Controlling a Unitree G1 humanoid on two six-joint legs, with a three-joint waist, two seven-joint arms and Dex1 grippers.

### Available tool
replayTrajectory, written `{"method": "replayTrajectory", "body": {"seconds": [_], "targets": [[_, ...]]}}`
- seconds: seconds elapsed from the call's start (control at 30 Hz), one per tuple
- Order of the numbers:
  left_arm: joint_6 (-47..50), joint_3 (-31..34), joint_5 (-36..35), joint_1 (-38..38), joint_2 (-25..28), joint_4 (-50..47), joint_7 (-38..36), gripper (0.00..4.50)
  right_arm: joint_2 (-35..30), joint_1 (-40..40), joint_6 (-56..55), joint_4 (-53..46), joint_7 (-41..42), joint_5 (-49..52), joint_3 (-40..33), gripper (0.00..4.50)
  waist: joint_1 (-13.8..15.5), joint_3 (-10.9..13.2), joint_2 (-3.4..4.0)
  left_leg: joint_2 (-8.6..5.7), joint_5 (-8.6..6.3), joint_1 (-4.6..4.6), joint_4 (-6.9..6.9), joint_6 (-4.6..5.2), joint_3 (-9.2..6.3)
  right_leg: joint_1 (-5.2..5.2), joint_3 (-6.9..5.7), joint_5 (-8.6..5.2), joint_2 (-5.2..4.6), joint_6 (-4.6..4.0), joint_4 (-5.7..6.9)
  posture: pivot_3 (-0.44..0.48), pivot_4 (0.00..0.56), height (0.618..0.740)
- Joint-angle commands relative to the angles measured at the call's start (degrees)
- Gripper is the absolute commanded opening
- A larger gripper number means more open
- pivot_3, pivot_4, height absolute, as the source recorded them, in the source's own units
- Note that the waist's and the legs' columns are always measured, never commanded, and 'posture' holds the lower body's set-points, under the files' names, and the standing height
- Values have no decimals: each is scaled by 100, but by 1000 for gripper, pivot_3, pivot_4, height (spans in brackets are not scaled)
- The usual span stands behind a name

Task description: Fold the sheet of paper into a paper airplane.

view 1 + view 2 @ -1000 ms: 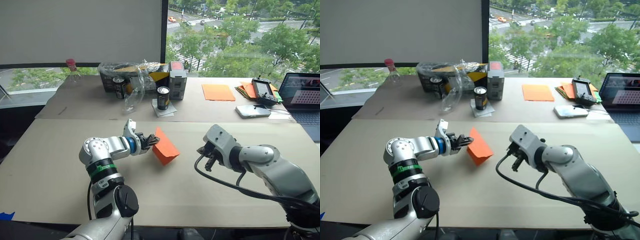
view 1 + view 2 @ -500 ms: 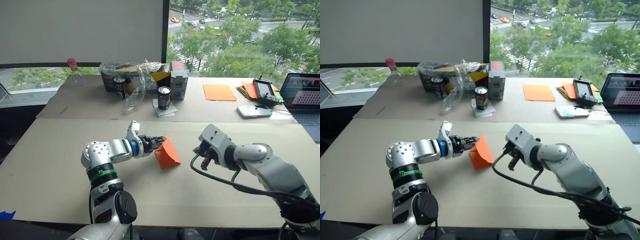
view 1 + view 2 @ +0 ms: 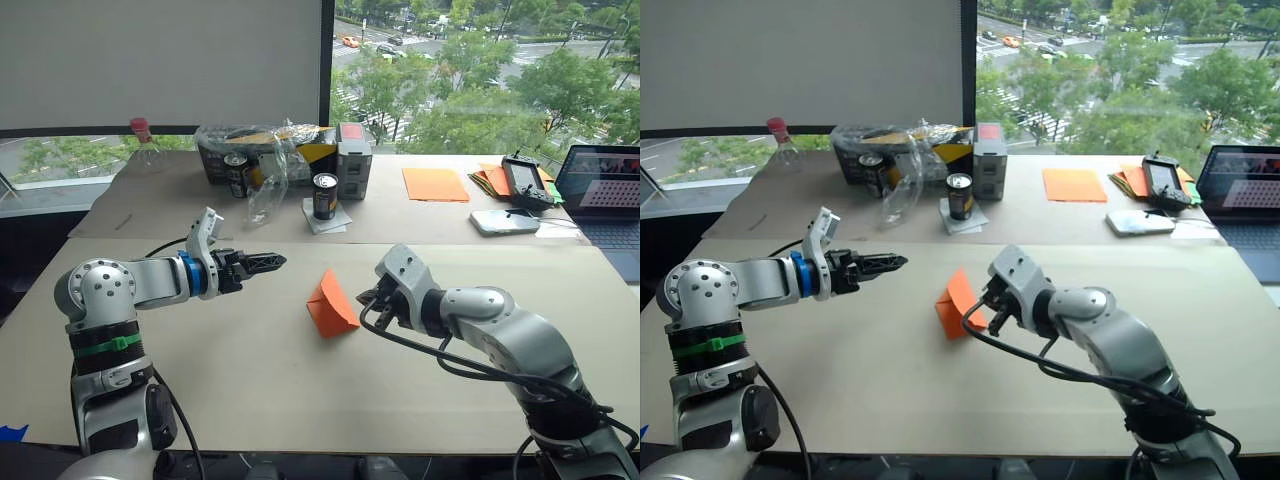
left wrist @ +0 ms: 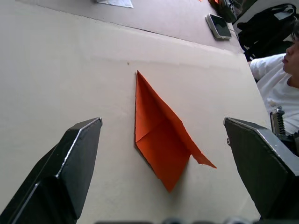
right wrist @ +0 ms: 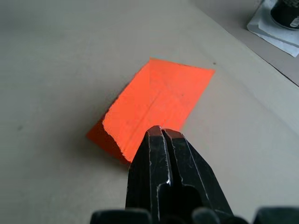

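The folded sheet of paper (image 3: 331,305) is thin, matt, bright orange paper with sharp creases, lying on a counter (image 3: 300,390) covered in dull beige board with a faint grain. The fingers (image 5: 163,172) of the right gripper (image 5: 161,133) are black, hard-looking plastic with a slight sheen. Farther back, crinkled clear plastic wrap (image 3: 270,160) shines glossy beside a metal-looking can (image 3: 326,196).

**Orange against beige**

The folded, creased sheet of thin paper (image 3: 331,305) is bright orange, darker on its shaded faces. It lies on a plain beige worktop (image 3: 300,400). Both two-fingered grippers, left (image 3: 262,261) and right (image 5: 161,140), are black. Behind, a flat uncreased paper sheet (image 3: 436,184) is paler orange, and a small can (image 3: 326,196) is black.
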Motion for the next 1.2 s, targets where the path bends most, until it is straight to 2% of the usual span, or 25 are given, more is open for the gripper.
{"method": "replayTrajectory", "body": {"seconds": [0.03,0.17,0.3,0.4,0.57,0.67,0.77,0.87,0.97,1.0,1.03,1.1,1.2], "targets": [[-1554,-2094,1115,670,1270,-1114,-1609,4500,167,-236,176,-86,-204,31,51,1552,-13,0,0,3,0,2,-2,-1,2,1,1,3,0,-4,-10,0,150,732],[-2556,-2598,1639,1169,1633,-1377,-2197,4500,898,-518,710,182,-837,-51,37,2919,1,5,5,13,4,-2,-14,-8,9,-6,0,7,7,-13,-12,0,150,732],[-3171,-2862,2256,1335,1643,-1333,-2233,4500,1325,-637,1110,415,-1218,-141,38,4335,25,5,1,27,5,-6,-14,-6,2,-12,-7,13,25,-26,-5,0,150,732],[-2615,-2725,1877,1328,1556,-1356,-2466,4500,1398,-769,1136,670,-1446,-310,197,4469,3,5,1,21,5,-9,-8,-5,8,-10,-5,13,18,-25,-9,0,150,732],[-2692,-2652,1949,1330,1456,-1410,-2554,4500,1205,-904,885,1049,-1646,-694,692,4469,-24,5,1,24,2,-10,-8,0,7,-13,-5,12,21,-22,-8,0,150,732],[-2914,-2705,2198,1329,1459,-1319,-2532,4500,1290,-915,787,1039,-1617,-690,712,3681,-29,5,1,24,2,-9,-8,0,6,-13,-5,12,22,-22,-7,0,150,732],[-3099,-2703,2358,1294,1377,-1167,-2517,4500,1110,-947,659,866,-1455,-693,875,2651,-29,5,1,24,1,-9,-8,1,6,-13,-5,12,22,-22,-7,0,150,732],[-3340,-2741,2529,1274,1295,-1084,-2538,4500,705,-1012,368,746,-1187,-795,1242,1555,-22,5,1,23,1,-10,-8,1,6,-13,-6,12,21,-22,-8,0,150,732],[-3808,-2878,2992,1305,1277,-961,-2440,4500,314,-1047,-120,670,-837,-902,1543,489,-21,5,1,22,1,-10,-6,1,6,-12,-6,12,20,-22,-9,0,150,732],[-3936,-2816,3018,1355,1238,-916,-2451,4500,68,-1045,-513,672,-614,-1009,1675,192,-21,5,1,23,1,-10,-6,1,6,-12,-6,12,21,-22,-9,0,150,732],[-4302,-2625,2988,1440,1102,-859,-2470,4500,-263,-1038,-1095,683,-316,-1195,1846,36,-19,6,2,24,1,-10,-6,1,6,-12,-7,12,22,-22,-9,0,150,732],[-4864,-2301,3018,1511,849,-753,-2351,4500,-922,-1020,-2461,759,293,-1632,2160,36,-9,6,2,22,1,-10,-6,1,8,-12,-6,11,18,-21,-11,0,150,732],[-4015,-1639,2220,1269,451,-654,-2285,4500,-1423,-886,-4055,858,866,-1951,2212,36,-3,12,-13,19,1,-13,-4,2,9,-11,-7,10,13,-17,-16,0,150,732]]}}
